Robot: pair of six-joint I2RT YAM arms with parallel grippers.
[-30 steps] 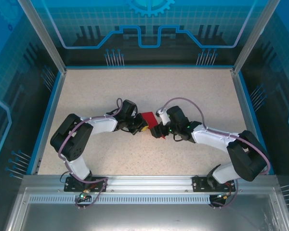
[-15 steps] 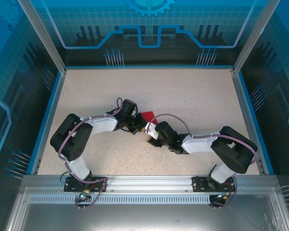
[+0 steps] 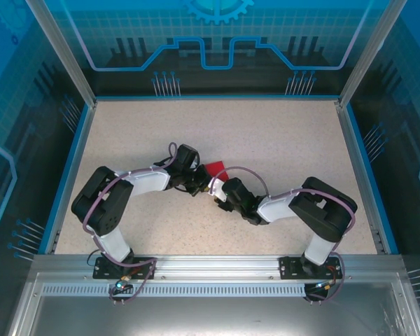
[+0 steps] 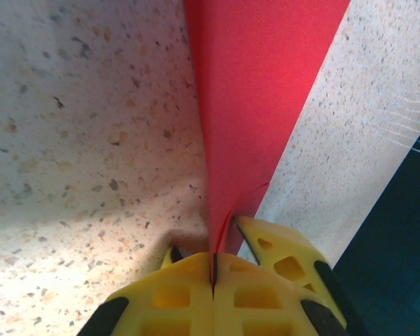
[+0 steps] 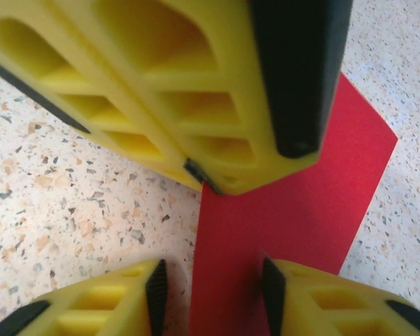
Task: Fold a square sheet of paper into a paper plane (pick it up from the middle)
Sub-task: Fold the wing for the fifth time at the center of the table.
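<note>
The square sheet of paper (image 3: 215, 169) is bright red and shows as a narrow strip at mid-table. My left gripper (image 3: 204, 185) is shut on its near end. In the left wrist view the paper (image 4: 259, 105) rises out of the closed yellow jaws of that gripper (image 4: 213, 260). My right gripper (image 3: 219, 194) sits close against the left one. In the right wrist view it (image 5: 213, 280) is open, with the red paper (image 5: 294, 203) in the gap. The right pad is at the paper and the left pad stands off its edge. The left gripper's fingers (image 5: 196, 91) loom just above.
The speckled tabletop (image 3: 280, 140) is ringed by a blue rim (image 3: 217, 97) and glass walls. A metal rail (image 3: 210, 269) carries both arm bases at the near edge. The two arms meet elbow-out at mid-table.
My right arm has swung left and in toward the left gripper, and its jaws have narrowed round the paper. The left gripper has kept its grip and place.
</note>
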